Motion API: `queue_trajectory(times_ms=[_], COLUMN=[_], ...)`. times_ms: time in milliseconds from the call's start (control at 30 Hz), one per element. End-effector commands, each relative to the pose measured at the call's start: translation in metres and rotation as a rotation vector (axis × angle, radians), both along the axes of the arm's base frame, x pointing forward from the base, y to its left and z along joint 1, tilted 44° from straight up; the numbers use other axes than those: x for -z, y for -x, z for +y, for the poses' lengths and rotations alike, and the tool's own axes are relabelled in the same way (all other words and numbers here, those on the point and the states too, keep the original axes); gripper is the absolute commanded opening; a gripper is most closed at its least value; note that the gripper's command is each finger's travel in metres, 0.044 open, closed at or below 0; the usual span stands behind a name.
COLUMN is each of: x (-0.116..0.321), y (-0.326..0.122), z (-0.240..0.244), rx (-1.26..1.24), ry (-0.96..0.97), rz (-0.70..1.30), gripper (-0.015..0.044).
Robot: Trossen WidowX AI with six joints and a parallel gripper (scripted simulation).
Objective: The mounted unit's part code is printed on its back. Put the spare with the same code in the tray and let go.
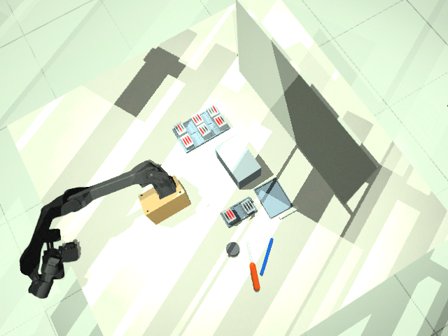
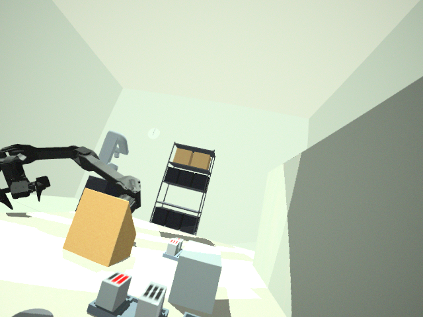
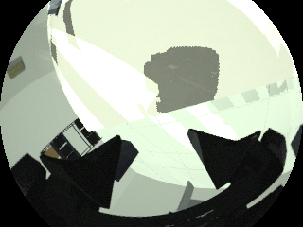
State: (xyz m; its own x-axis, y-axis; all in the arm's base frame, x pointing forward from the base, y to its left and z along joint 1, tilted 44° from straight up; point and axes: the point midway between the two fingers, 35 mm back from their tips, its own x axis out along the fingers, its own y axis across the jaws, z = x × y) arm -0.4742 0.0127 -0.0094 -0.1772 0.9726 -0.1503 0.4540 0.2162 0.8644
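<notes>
Jaws (image 1: 54, 269) (image 2: 25, 205) are standing spread, gripping nothing, hanging above the worktop (image 1: 159, 274) near its edge. The striped spares are sitting well apart from them: six in the large rack (image 1: 195, 136) (image 2: 169, 255), past the wooden block (image 1: 168, 209) (image 2: 97, 226), and two in the small rack (image 1: 239, 215) (image 2: 102, 309). The tray (image 1: 274, 200) (image 2: 191, 314) is lying beyond the small rack from the jaws, holding no spare.

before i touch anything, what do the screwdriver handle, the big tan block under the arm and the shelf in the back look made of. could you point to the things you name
Screwdriver handle (image 1: 254, 276): probably smooth plastic, going by its even bright orange and rounded ends.
Tan block (image 1: 168, 208) (image 2: 97, 225): perhaps wood or painted board, matte; flat tan faces, no clear grain.
Shelf (image 2: 193, 185): likely dark metal, from its thin straight posts; finish unclear.
</notes>
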Motion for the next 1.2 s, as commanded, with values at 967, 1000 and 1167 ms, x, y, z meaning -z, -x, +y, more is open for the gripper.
queue_trajectory(times_ms=[967,1000,1167], x=[0.010,0.010,0.009], y=[-0.218,-0.234,-0.323], z=[-0.326,-0.336,-0.373], rx=[-0.244,-0.250,-0.269], ry=[0.620,0.645,0.755], rz=[0.065,0.056,-0.005], gripper=[0.0440,0.0440,0.0440])
